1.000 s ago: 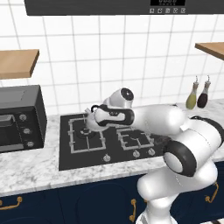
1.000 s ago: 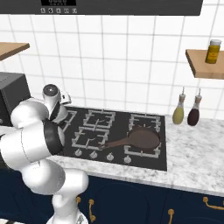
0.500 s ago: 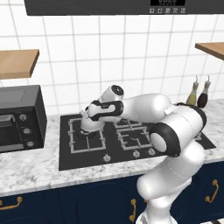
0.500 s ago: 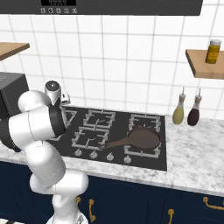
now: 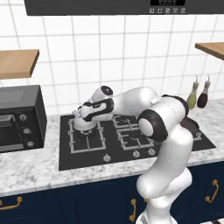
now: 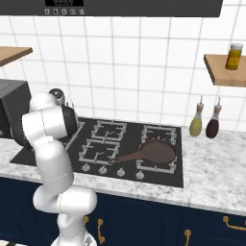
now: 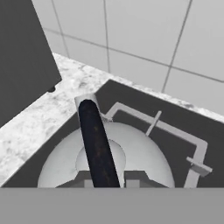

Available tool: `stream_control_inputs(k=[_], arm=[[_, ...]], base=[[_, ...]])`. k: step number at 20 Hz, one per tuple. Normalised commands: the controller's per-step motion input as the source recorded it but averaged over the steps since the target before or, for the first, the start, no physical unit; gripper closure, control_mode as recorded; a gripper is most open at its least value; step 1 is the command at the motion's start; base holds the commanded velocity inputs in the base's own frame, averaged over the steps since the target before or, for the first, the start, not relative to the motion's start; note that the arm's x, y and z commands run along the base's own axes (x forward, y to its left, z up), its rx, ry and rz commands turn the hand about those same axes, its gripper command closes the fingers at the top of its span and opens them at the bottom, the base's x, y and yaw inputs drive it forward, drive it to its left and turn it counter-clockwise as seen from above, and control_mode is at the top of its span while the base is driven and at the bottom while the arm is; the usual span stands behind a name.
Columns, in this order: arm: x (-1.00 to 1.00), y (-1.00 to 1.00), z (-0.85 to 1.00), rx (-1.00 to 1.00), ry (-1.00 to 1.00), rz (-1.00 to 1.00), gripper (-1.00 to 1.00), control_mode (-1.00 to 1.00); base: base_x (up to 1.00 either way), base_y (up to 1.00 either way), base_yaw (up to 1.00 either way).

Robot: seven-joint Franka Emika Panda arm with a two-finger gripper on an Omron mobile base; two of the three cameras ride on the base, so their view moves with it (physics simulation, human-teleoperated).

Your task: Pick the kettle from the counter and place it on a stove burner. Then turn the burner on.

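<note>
The silver-white kettle is at the back of the wide left stove burner, on or just over its light grey grate; I cannot tell if it touches. My gripper reaches in from the right and is shut on the kettle's black arched handle. In the hand view the kettle's dome lies just below the hand, with the grate bars beyond it and my gripper at the bottom edge. The marbled counter runs around the stove.
A black oven box stands close on the kettle's left, also seen as a dark wall in the hand view. A brown frying pan sits on the right burners. Two bottles stand by the tiled wall. Knobs line the stove front.
The arm has swung left and a little down, carrying the kettle a short way over the left burner. The jaws stayed shut.
</note>
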Motion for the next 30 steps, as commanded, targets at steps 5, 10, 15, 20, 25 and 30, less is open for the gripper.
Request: stream_control_inputs(k=[5,10,15,20,25,30], arm=[[0.4,0.31,-0.18,0.0,0.0,0.0,1.0,-1.0],[0.32,0.11,-0.24,-0.02,0.0,0.0,1.0,-1.0],[0.29,0.01,-0.28,-0.02,0.0,0.0,1.0,-1.0],[0.37,0.12,-0.3,-0.02,0.0,0.0,1.0,-1.0],[0.01,0.0,-0.29,-0.03,0.0,0.0,1.0,-1.0],[-0.09,-0.1,-0.36,-0.02,0.0,0.0,1.0,-1.0]], base=[[0.0,0.0,0.0],[0.0,0.0,0.0],[0.0,0.0,0.0],[0.0,0.0,0.0],[0.0,0.0,0.0],[0.0,0.0,0.0]])
